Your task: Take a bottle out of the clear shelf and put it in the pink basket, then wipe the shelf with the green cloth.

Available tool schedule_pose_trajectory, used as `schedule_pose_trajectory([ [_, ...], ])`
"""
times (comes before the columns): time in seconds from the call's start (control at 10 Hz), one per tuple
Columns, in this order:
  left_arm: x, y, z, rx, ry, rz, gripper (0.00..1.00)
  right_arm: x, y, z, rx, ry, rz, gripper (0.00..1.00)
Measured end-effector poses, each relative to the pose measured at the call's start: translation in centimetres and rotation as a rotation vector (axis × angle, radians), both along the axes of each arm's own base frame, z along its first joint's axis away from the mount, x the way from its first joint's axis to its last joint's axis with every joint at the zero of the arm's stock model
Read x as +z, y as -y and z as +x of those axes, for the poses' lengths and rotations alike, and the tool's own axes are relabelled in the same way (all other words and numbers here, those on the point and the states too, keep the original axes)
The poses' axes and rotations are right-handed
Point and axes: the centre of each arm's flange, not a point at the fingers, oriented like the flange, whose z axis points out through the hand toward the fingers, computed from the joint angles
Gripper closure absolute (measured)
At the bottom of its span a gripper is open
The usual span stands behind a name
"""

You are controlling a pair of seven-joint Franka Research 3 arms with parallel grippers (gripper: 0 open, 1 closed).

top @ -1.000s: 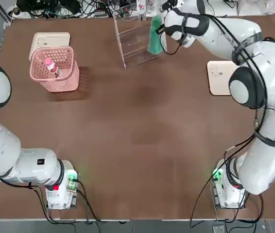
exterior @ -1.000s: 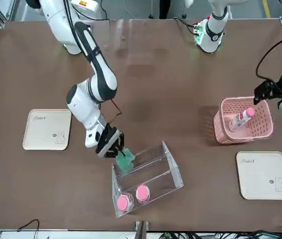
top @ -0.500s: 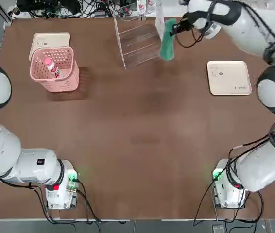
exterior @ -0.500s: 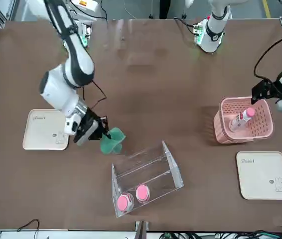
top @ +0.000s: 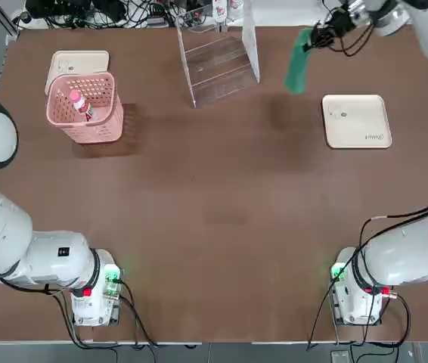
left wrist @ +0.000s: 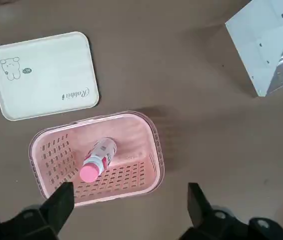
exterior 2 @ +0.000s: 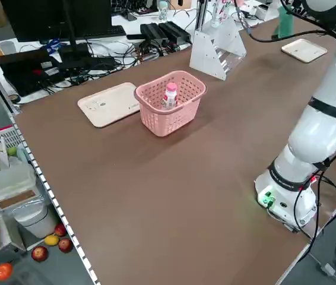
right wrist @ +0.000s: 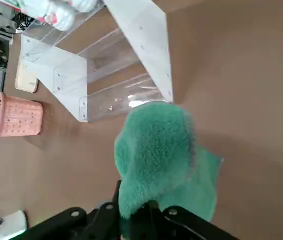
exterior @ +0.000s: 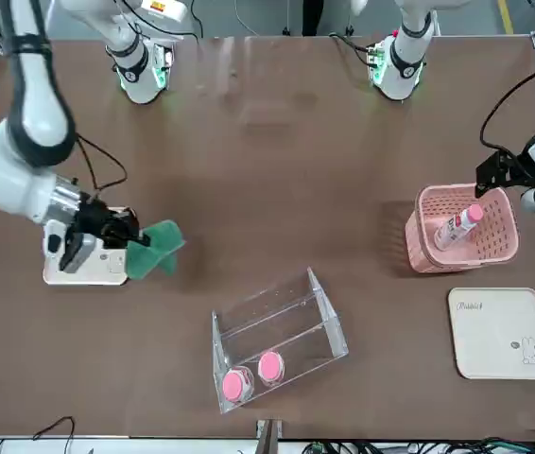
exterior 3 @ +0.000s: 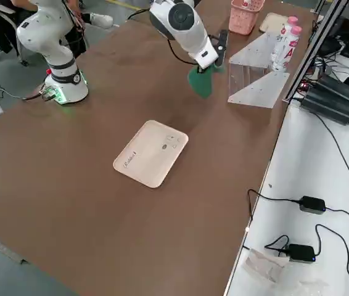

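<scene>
Bottle (top: 79, 103) was lying tilted inside the pink basket (top: 85, 127), its pink cap up, and the basket stood just short of a cream tray (top: 74, 60) at the far left of the table (top: 214, 197). Largest on the table, the clear shelf (top: 218, 64) stood at the far edge with two pink-capped bottles (exterior: 251, 375) in it. A second cream tray (top: 356, 121) lay to its right. The right gripper (top: 314, 38) was raised between shelf and that tray, fingers pressed together on the green cloth (top: 298, 62), which hung down free. The left gripper (left wrist: 129, 207) hovered above the basket, fingers spread wide and holding nothing
</scene>
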Motion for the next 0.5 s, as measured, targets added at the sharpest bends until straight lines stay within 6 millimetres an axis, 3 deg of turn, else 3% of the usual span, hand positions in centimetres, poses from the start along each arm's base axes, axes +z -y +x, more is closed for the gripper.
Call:
schedule_pose_trajectory([
  [0.3,0.0,0.0,0.0,0.0,0.0,0.0,0.0,-1.3,10.7,-2.6,0.019,-0.056,0.097,0.94],
  [0.5,0.0,0.0,0.0,0.0,0.0,0.0,0.0,-2.3,17.6,-5.2,0.045,0.002,0.149,0.94],
])
